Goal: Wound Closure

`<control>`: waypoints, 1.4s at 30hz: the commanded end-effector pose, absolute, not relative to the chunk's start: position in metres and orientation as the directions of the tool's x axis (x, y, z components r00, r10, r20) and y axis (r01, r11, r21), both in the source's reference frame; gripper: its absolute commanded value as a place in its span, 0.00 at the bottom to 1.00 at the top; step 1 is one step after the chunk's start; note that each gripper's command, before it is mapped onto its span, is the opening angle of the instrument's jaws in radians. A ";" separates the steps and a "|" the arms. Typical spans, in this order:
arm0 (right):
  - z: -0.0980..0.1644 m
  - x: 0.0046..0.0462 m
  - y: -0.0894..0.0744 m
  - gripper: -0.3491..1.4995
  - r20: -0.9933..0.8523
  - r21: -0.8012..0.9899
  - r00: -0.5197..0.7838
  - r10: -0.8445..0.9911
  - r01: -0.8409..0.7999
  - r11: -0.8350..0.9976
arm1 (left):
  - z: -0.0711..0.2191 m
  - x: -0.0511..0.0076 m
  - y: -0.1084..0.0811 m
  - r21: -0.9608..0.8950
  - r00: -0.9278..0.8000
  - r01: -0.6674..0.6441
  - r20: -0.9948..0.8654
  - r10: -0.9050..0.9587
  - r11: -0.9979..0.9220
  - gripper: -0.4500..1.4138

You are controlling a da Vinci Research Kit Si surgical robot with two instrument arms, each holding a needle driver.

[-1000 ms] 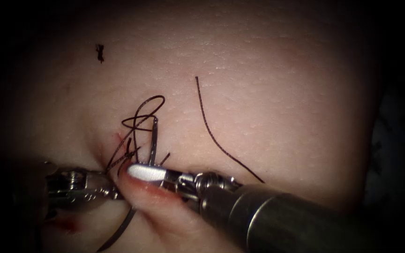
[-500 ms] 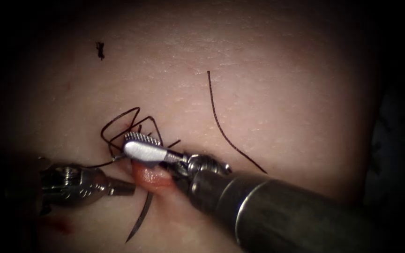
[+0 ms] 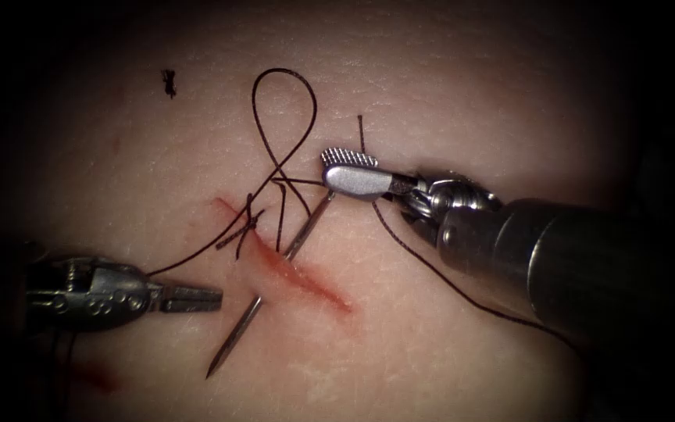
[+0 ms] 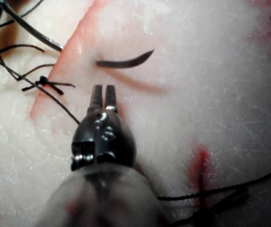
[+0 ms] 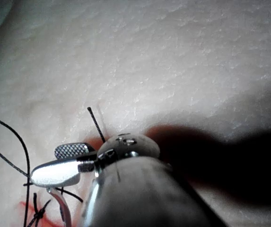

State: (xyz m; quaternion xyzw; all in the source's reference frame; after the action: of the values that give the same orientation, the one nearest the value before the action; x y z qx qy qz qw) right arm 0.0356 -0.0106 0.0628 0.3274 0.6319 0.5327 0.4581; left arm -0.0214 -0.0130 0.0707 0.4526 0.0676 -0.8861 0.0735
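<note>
Two end effectors: right point(image 3: 336, 186) gripping needle point(image 3: 237, 345) at swaged end, long axis slanting down-left under cut point(image 3: 306, 275); left point(image 3: 197, 298) slightly open, empty, nearer exposed tip.

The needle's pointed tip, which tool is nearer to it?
Left. The left tool lies just beside the needle tip; the right tool is at the needle's other end, across the cut.

cut point(image 3: 298, 270) runs slantwise on tissue point(image 3: 470, 94) | needle point(image 3: 275, 273) through cut, tip left of it, tail end right of it at right tool point(image 3: 347, 168) | knot point(image 3: 245, 227) on cut's upper end | left tool point(image 3: 197, 297) left of cut, beside needle tip
</note>
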 end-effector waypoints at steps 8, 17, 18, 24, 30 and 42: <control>0.064 0.0362 -0.011 0.90 -0.559 0.829 -0.142 0.817 -0.081 0.553 | 0.072 -0.0212 -0.014 0.063 -0.463 0.336 -0.858 -0.223 -0.940 0.49; 0.065 0.0340 -0.010 0.84 -0.602 0.798 -0.142 0.786 -0.077 0.597 | 0.072 -0.0219 -0.014 0.231 -0.312 0.454 -0.863 -0.396 -0.861 0.50; 0.065 0.0337 -0.010 0.84 -0.601 0.799 -0.140 0.787 -0.081 0.596 | 0.072 -0.0221 -0.014 0.241 -0.299 0.460 -0.864 -0.405 -0.855 0.50; 0.065 0.0315 -0.010 0.91 -0.594 0.803 -0.180 0.784 -0.080 0.590 | 0.072 -0.0233 -0.014 0.239 -0.276 0.513 -0.864 -0.422 -0.825 0.54; 0.065 0.0315 -0.010 0.98 -0.590 0.807 -0.181 0.787 -0.099 0.583 | 0.072 -0.0241 -0.014 0.227 -0.278 0.541 -0.861 -0.427 -0.810 0.55; 0.065 0.0319 -0.011 0.99 -0.598 0.801 -0.180 0.781 -0.097 0.591 | 0.073 -0.0249 -0.015 0.158 -0.307 0.666 -0.832 -0.461 -0.729 0.51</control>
State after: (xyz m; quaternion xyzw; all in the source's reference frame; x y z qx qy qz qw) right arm 0.0310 -0.0101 0.0643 0.2526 0.6713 0.3740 0.5879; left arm -0.0245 -0.0142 0.0726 0.4676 0.1127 -0.8012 0.3559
